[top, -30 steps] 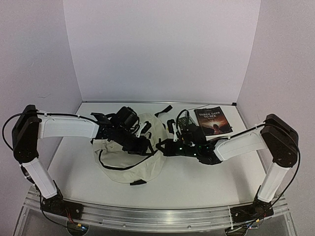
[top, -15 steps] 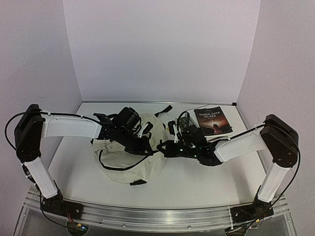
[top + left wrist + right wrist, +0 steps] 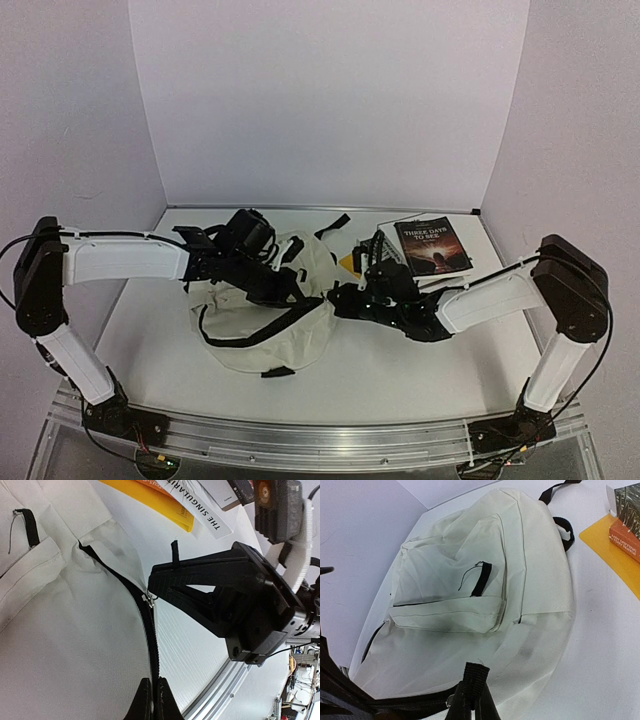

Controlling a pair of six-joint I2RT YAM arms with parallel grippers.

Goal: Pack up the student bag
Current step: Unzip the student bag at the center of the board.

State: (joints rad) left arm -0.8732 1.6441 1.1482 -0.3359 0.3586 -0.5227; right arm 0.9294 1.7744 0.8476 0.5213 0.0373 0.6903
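Observation:
The student bag (image 3: 262, 335), cream with black zippers, lies flat on the table between my arms. In the left wrist view my left gripper (image 3: 152, 700) is shut on the bag's black zipper tape (image 3: 148, 630), pinching the edge of the cloth. A short way along the zipper, my right gripper (image 3: 165, 582) is shut on the black webbing pull tab (image 3: 174, 550) at the slider (image 3: 149, 598). The right wrist view shows the same tab (image 3: 476, 676) held between the right gripper's (image 3: 471, 702) closed fingers, with the bag's front pocket (image 3: 450, 597) beyond. From above, the two grippers (image 3: 300, 292) (image 3: 336, 300) meet at the bag's right side.
A dark book (image 3: 432, 246) lies at the back right of the table. A yellow book (image 3: 615, 547) with an orange one (image 3: 626, 536) on top sits just right of the bag. Black straps (image 3: 333, 223) trail behind the bag. White walls enclose three sides.
My left gripper has closed onto the zipper edge. The left arm has drawn slightly back to the left, and a yellow book corner now shows between the arms.

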